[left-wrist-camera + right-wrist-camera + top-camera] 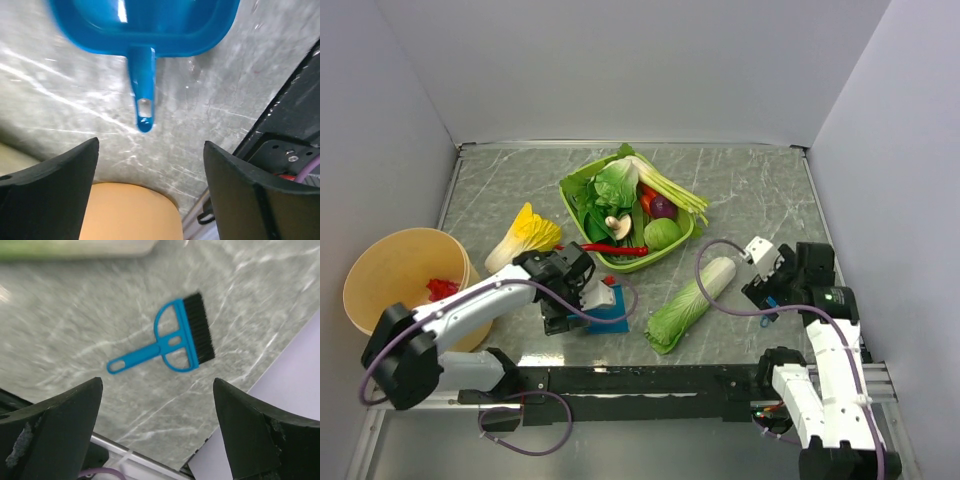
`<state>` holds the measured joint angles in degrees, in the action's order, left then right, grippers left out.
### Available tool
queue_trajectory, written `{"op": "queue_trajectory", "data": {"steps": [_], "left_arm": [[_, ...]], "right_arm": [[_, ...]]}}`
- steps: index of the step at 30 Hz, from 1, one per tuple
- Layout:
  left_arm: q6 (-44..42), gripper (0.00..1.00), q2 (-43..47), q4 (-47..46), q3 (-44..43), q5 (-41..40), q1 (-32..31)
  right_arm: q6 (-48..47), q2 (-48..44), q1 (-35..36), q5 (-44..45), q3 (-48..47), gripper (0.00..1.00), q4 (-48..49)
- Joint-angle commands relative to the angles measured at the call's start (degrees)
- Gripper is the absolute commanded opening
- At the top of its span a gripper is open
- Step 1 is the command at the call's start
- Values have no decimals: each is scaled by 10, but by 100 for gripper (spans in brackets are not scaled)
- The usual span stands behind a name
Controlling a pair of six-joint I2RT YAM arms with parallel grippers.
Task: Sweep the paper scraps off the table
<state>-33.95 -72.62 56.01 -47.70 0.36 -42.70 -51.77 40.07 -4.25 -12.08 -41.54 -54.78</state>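
Red paper scraps [442, 288] lie inside the round tan bucket [405, 280] at the left. None show on the grey-green marble table [760, 190] in the wrist views. A blue dustpan [612, 312] lies at the near middle. My left gripper [560, 312] is open and empty just left of it. In the left wrist view the dustpan [150, 25] and its handle [142, 85] lie ahead of the open gripper [150, 195]. My right gripper [765, 290] is open and empty above a blue brush with black bristles [172, 340], which lies flat ahead of the gripper [157, 435].
A green basket [582, 180] of vegetables stands mid-table, with a red chili [615, 249] on its near rim. A long cabbage [688, 300] lies between the arms, and a yellow-white cabbage [523, 235] lies by the bucket. The bucket's wall [130, 212] shows under the left fingers. White walls edge the table.
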Motion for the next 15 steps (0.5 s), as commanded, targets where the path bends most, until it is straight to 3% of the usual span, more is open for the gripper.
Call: {"op": "queue_trajectory", "data": {"steps": [1,3,9,15], "left_arm": [[-12,89,60,9,-48,39,-2],[-3,96,81,-3,-63,45,6],[31,96,93,-36,-90,68,63],[57,97,86,-63,-106,65,102]], "right_arm": [[94,-2,5,-72,-80,100,-64],[166,20,5,-52,-98,100,-25],[386,125,6,106,-182,100,63],[425,192,6,109,-232,100,78]]}}
